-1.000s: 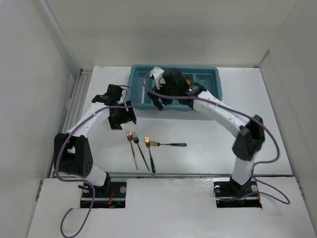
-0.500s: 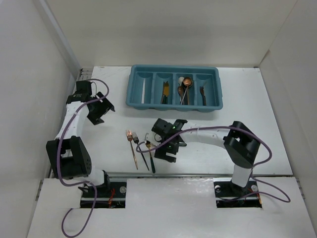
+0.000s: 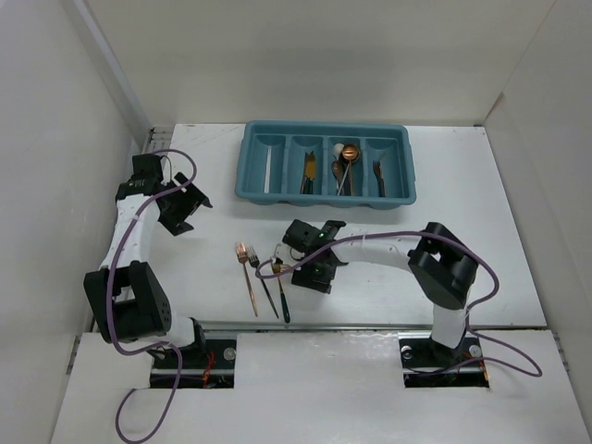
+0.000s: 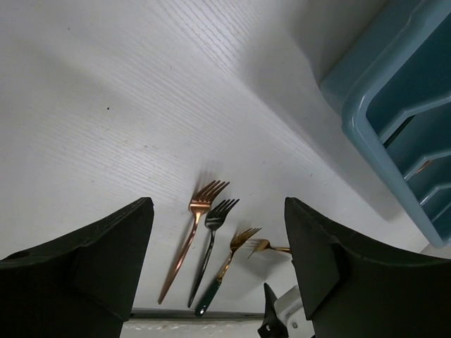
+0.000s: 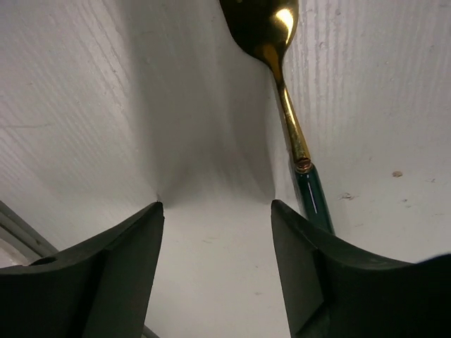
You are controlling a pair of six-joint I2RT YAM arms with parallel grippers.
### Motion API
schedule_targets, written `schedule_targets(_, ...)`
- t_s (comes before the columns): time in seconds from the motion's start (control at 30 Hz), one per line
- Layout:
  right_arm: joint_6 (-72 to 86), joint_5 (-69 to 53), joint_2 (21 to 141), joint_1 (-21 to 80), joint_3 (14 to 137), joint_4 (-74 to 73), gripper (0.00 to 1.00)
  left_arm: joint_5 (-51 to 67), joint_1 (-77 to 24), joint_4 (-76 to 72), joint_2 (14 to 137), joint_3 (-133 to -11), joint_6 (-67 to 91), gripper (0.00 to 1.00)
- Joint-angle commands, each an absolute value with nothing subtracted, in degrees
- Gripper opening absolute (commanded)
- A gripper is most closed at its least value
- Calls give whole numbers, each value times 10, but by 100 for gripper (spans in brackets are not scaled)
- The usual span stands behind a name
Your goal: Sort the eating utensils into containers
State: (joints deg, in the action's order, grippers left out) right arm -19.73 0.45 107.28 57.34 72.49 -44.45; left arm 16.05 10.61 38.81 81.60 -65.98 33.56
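The teal tray (image 3: 242,165) stands at the back and holds a few utensils: a white one (image 3: 267,171), a copper spoon (image 3: 348,152) and a dark fork (image 3: 378,173). A copper fork (image 3: 248,276), a dark fork (image 3: 265,287) and a gold fork with a green handle (image 3: 282,298) lie on the table. My right gripper (image 3: 303,270) is open, low over a fourth gold fork. In the right wrist view that gripper (image 5: 216,211) straddles bare table, and a gold utensil's green handle (image 5: 313,197) runs under its right finger (image 5: 366,282). My left gripper (image 3: 183,205) is open and empty.
The left wrist view shows my open left gripper (image 4: 218,211), the forks (image 4: 201,211) in a row below it, and the tray's corner (image 4: 366,120) at the right. White walls enclose the table. A purple cable loops beside each arm.
My right arm has come from the tray down to the forks and settled lower and slightly right. My left arm has drawn back to the left side of the table.
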Motion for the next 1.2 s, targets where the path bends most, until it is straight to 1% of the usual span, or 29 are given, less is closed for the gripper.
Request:
schedule_targets(0.0,-204,-7,1062,573,771,-470,67,172,109,384,795,-657,341,72)
schedule_targets(0.07,-210,-24,1042,573,794,-482,67,172,109,384,801,-657,341,72)
schedule_targets(0.2,-231,-3,1012,573,823,-489,73,178,109,384,801,-657,341,72)
schedule_targets(0.23,-245,7,1018,573,828,-489,77,178,109,379,801,-657,341,72)
schedule_targets(0.3,-255,28,1039,573,828,-501,80,184,109,379,806,-657,341,72)
schedule_targets(0.33,-261,36,1068,573,821,-506,81,189,109,379,806,-657,341,72)
schedule_targets(0.4,-261,47,1092,573,803,-506,82,189,109,379,806,-657,341,72)
schedule_targets(0.57,-236,33,1141,567,802,-514,83,189,114,379,806,-657,341,72)
schedule_targets(0.67,-215,62,1169,556,795,-514,83,195,120,379,806,-650,346,72)
schedule_targets(0.73,-209,55,1186,550,803,-514,78,202,120,379,806,-643,346,72)
schedule_targets(0.77,-209,55,1193,550,809,-514,71,210,120,379,801,-638,346,72)
schedule_targets(0.8,-198,55,1205,550,809,-514,57,210,120,379,801,-638,346,72)
schedule_targets(0.83,-193,55,1205,550,815,-514,52,210,120,379,801,-631,346,72)
schedule_targets(0.87,-192,49,1205,550,815,-514,50,210,120,379,795,-631,346,72)
schedule_targets(0.93,-172,49,1200,550,815,-514,50,210,120,379,789,-615,346,72)
schedule_targets(1.13,-122,39,1142,550,764,-526,56,215,120,379,789,-600,346,72)
schedule_targets(1.17,-95,39,1136,550,755,-526,57,221,120,379,789,-600,346,72)
